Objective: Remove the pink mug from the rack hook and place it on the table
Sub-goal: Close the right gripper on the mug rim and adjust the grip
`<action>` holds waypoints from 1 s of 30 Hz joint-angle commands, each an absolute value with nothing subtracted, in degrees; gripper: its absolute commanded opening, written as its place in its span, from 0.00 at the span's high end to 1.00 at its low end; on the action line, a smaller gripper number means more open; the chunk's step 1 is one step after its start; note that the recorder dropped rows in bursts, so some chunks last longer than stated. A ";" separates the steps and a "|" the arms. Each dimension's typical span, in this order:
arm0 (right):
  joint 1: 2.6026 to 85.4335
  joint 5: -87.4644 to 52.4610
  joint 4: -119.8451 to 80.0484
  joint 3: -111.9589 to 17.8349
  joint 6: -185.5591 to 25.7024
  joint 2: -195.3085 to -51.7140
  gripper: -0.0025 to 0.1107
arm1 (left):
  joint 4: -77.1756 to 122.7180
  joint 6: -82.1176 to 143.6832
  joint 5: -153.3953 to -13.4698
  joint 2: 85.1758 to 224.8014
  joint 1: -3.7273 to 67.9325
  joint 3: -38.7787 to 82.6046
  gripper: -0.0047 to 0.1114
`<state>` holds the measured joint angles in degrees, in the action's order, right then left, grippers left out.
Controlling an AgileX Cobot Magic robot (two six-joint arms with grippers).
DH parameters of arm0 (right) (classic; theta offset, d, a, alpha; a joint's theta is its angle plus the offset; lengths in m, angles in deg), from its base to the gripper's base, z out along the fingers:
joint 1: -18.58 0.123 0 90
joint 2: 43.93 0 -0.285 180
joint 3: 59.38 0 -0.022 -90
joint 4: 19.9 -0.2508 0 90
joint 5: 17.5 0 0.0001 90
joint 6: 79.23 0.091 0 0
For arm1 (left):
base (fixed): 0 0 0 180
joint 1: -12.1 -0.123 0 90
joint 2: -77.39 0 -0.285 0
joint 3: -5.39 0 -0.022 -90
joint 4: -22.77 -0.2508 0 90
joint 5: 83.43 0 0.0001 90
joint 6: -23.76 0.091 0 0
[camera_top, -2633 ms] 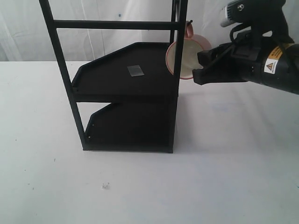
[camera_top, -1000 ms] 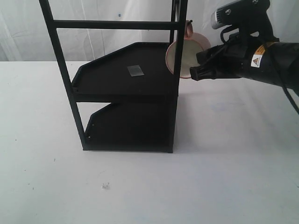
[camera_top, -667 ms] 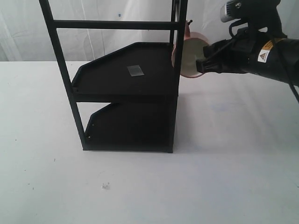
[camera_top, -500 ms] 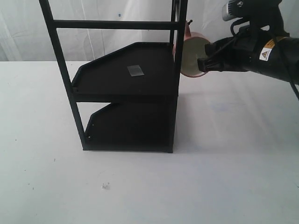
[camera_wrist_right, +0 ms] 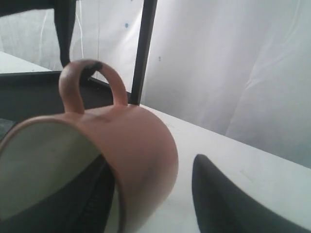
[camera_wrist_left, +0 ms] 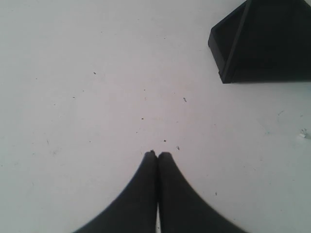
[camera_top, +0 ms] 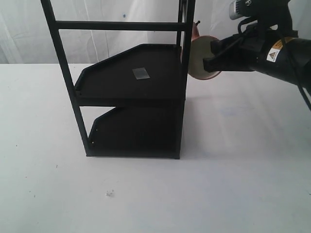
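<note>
The mug (camera_wrist_right: 131, 145) hangs tilted from the hook (camera_wrist_right: 93, 65) by its handle, just beside the rack (camera_top: 131, 77) post and well above the worktop (camera_top: 233, 170), its cream mouth turned toward the right claw. The right claw (camera_top: 210, 58) is parted astride the mug wall: one finger (camera_wrist_right: 95, 199) lies inside, the other (camera_wrist_right: 218, 204) stands outside with a gap to the pink wall. The left claw (camera_wrist_left: 156, 155) is closed on nothing, tips touching, over bare worktop near a rack corner
</note>
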<state>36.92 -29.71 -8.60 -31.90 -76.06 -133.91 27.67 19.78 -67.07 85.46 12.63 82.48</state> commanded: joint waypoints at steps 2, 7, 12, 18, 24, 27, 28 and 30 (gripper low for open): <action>36.80 -31.89 -9.01 -32.35 -77.65 -135.33 0.57 | 28.10 19.72 -67.10 85.18 12.77 82.60 0.96; 36.80 -33.25 -9.01 -32.35 -77.65 -135.33 0.57 | 28.10 19.72 -67.10 85.18 12.77 82.60 0.96; 36.80 -33.17 -9.01 -32.35 -78.67 -135.33 0.57 | 28.10 19.72 -67.10 85.18 12.77 82.60 0.96; 36.80 -32.62 -9.13 -32.35 -79.23 -135.33 0.57 | 28.10 19.72 -67.10 85.18 12.77 82.60 0.96; 36.80 -30.09 -10.04 -33.00 -79.23 -137.26 0.57 | 28.10 19.72 -67.10 85.18 12.77 82.60 0.96; 36.80 -32.31 -10.04 -32.99 -79.23 -137.54 0.57 | 28.10 19.72 -67.10 85.18 12.77 82.60 0.96; 36.80 -33.03 -10.04 -32.99 -79.23 -137.54 0.57 | 28.10 19.72 -67.10 85.18 12.77 82.60 0.96; 36.80 -33.42 -10.04 -32.99 -79.23 -137.54 0.57 | 28.10 19.72 -67.10 85.18 12.77 82.60 0.96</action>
<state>36.92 -31.67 -9.87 -32.46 -78.80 -137.52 27.67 19.78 -67.07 85.46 12.63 82.48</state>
